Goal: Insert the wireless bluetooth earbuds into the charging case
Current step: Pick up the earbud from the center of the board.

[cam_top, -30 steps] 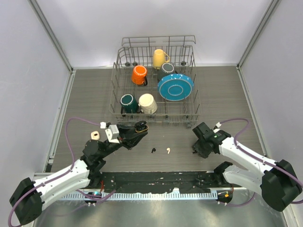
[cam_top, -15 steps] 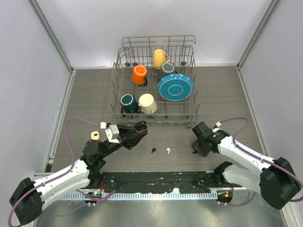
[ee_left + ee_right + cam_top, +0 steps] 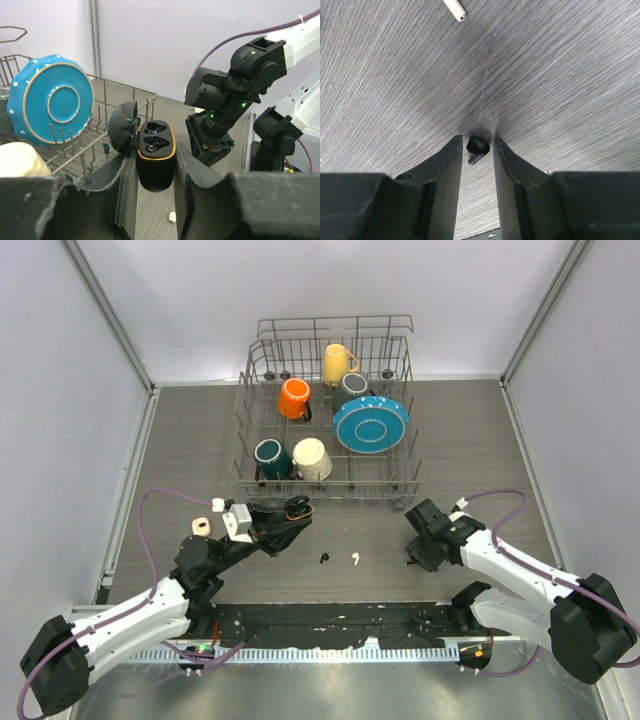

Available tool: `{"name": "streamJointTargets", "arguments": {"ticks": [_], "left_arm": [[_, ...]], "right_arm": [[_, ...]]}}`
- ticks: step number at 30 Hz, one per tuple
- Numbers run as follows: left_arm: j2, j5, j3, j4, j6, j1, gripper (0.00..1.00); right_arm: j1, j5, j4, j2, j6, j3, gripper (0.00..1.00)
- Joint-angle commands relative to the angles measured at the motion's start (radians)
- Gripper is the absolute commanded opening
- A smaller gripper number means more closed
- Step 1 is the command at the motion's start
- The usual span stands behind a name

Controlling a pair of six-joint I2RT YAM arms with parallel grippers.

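My left claw (image 3: 152,167) clamps the open case (image 3: 155,150), wells exposed, so buds can drop in. My right claw (image 3: 478,150), at 3 o'clock of the white bud (image 3: 355,559), straddles a black bud (image 3: 476,144) on the table (image 3: 480,440). It's nearly closed; whether it pinches, I cannot tell.
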Motion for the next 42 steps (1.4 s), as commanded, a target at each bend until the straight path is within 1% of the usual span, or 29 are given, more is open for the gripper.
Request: {"name": "streamJointTargets", "arguments": {"ticks": [1, 5, 14, 19, 22, 24, 29, 36, 42], "left_arm": [[0.001, -0.015, -0.001, 0.032, 0.014, 0.000, 0.00], [0.001, -0.016, -0.001, 0.032, 0.013, 0.002, 0.00], [0.007, -0.016, -0.001, 0.033, 0.014, 0.000, 0.00], [0.007, -0.016, -0.002, 0.033, 0.014, 0.000, 0.00], [0.004, -0.018, -0.002, 0.032, 0.013, 0.000, 0.00], [0.002, -0.019, -0.004, 0.032, 0.014, 0.000, 0.00], [-0.001, -0.019, -0.004, 0.032, 0.013, 0.002, 0.00], [-0.007, -0.021, -0.012, 0.030, 0.013, 0.002, 0.00], [-0.022, -0.033, -0.019, 0.026, 0.013, 0.002, 0.00]], "right_arm": [[0.005, 0.033, 0.038, 0.016, 0.024, -0.035, 0.36], [0.003, 0.032, 0.045, 0.019, 0.024, -0.043, 0.33], [0.003, 0.026, 0.064, 0.021, 0.018, -0.052, 0.31], [0.003, 0.020, 0.070, 0.031, 0.004, -0.053, 0.33], [0.002, 0.015, 0.074, 0.040, -0.002, -0.052, 0.38], [0.003, 0.009, 0.077, 0.048, -0.011, -0.050, 0.40], [0.002, 0.009, 0.079, 0.059, -0.025, -0.049, 0.40], [0.003, 0.004, 0.074, 0.065, -0.034, -0.041, 0.36], [0.003, 0.033, 0.021, 0.087, -0.043, -0.007, 0.35]]}}
